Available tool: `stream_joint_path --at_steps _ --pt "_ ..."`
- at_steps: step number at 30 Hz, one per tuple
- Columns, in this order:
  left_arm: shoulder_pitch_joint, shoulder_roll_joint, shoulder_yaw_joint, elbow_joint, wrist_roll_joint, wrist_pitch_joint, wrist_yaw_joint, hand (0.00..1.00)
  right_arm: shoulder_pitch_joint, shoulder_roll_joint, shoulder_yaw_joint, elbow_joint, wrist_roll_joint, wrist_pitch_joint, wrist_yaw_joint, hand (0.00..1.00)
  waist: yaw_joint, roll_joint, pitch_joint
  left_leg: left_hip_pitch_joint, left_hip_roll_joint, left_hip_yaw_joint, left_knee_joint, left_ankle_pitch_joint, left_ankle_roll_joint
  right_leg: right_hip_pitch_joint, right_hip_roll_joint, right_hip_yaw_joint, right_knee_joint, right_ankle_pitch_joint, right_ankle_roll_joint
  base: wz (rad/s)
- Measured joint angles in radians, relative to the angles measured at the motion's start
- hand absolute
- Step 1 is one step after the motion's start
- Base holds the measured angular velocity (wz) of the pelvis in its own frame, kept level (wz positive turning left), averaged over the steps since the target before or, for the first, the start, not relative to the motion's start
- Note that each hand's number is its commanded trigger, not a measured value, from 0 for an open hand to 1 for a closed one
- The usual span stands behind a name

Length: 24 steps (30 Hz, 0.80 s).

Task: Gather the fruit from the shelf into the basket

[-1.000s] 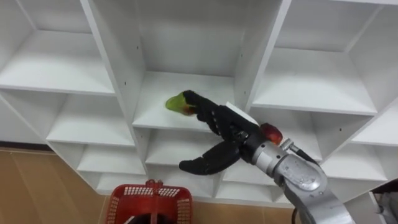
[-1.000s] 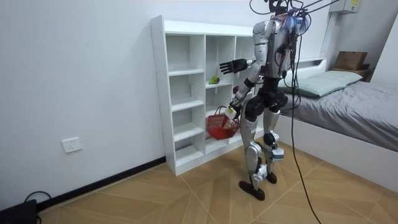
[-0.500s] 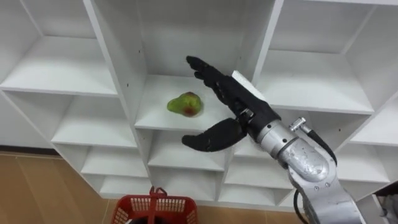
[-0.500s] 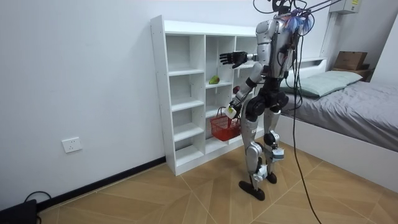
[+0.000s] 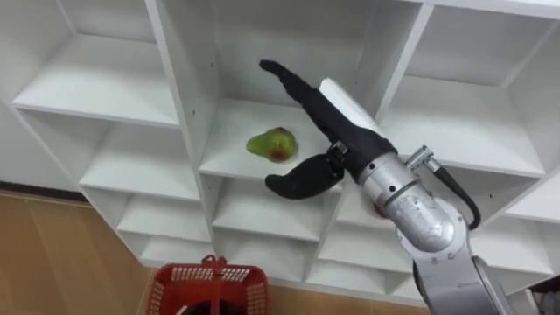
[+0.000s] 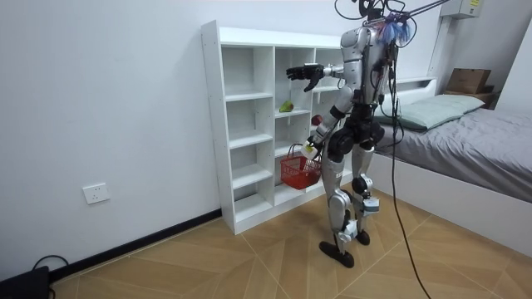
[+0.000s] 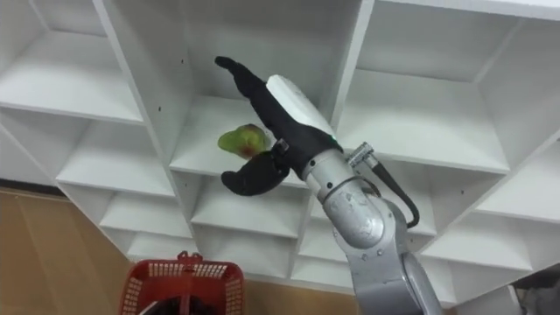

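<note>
A green fruit with a red blush point(image 5: 271, 143) point(image 7: 241, 139) lies on a middle shelf of the white closet point(image 5: 179, 105) point(image 6: 286, 106). My right hand point(image 5: 337, 131) point(image 7: 284, 122) is open just right of the fruit. Its straight fingers point up and back into the compartment, and its thumb point(image 5: 297, 182) hangs below the shelf's front edge. Nothing is in it. In the room view I stand facing the closet with the right hand point(image 6: 299, 73) raised. My left hand point(image 6: 310, 148) hangs low, holding the red basket point(image 6: 297, 169) point(image 5: 210, 284) by its handle.
The closet has several open compartments with upright dividers close on both sides of my right hand. A small red round thing point(image 6: 316, 120) shows at the shelf by my forearm. A bed point(image 6: 465, 133) stands behind me on the wooden floor.
My right hand has risen from on top of the fruit to above and right of it, fingers reaching deeper into the compartment. The fruit now lies uncovered. The basket stays low.
</note>
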Motion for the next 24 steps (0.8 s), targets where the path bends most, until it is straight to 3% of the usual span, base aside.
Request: stream_joint_path --at_steps 7,16,24 --pt "-0.011 0.009 0.000 0.000 0.001 -0.011 0.007 1.00 -0.036 0.008 -0.001 0.185 -0.022 0.001 -0.078 0.00 0.012 -0.027 0.0105 -0.038 -0.009 -0.023 0.007 0.004 0.006 -0.025 -0.011 -0.023 0.000 -0.003 0.005 0.10" --pt "-0.044 0.031 0.018 0.049 0.055 -0.014 -0.003 1.00 -0.189 0.013 0.000 0.389 -0.052 -0.002 -0.199 0.00 0.015 -0.049 0.0131 -0.098 -0.011 -0.059 0.034 0.005 0.005 -0.061 -0.014 -0.050 -0.002 -0.003 0.005 0.11" --pt "-0.061 0.040 0.028 0.076 0.055 -0.012 -0.003 1.00 -0.295 0.011 0.000 0.559 -0.061 -0.005 -0.329 0.00 0.056 -0.066 0.0149 -0.155 -0.011 -0.068 0.043 0.010 0.002 -0.112 -0.015 -0.060 -0.002 -0.002 0.002 0.03"
